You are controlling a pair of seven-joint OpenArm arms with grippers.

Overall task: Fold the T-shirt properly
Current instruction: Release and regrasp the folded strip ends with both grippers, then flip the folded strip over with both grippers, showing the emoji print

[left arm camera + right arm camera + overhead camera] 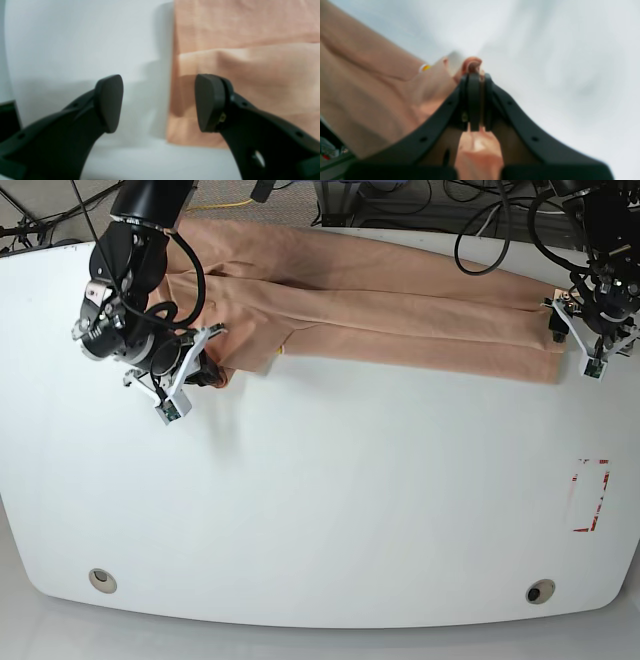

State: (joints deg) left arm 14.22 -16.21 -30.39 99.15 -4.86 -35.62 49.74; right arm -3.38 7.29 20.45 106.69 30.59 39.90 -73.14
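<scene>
**Along the table's far edge: a long peach band of cloth, pinched at one end**

Across the far side of the white round-cornered table lies the peach short-sleeved cotton T-shirt, drawn out into a long, narrow, layered band that runs from one arm to the other. Lengthwise folds and creases show along it. In the left wrist view its end has a straight edge and a square corner resting flat on the table, with two fold lines crossing the cloth.

At the shirt's end on the base view's left, the black right gripper is clenched on a bunched bit of the fabric. The right wrist view shows its two pads pressed together with peach cloth squeezed out above and below them; a small yellow spot of print shows on the cloth just beside the pads. That view is blurred, so finer detail cannot be made out.

At the shirt's other end, the black left gripper stands released, its pads well apart. One pad sits over the shirt's edge, the other over bare table, clear of the cloth; whether the first touches the cloth cannot be told.

A red-and-white rectangular marking lies on the table well away from the shirt, on the left gripper's side.
</scene>
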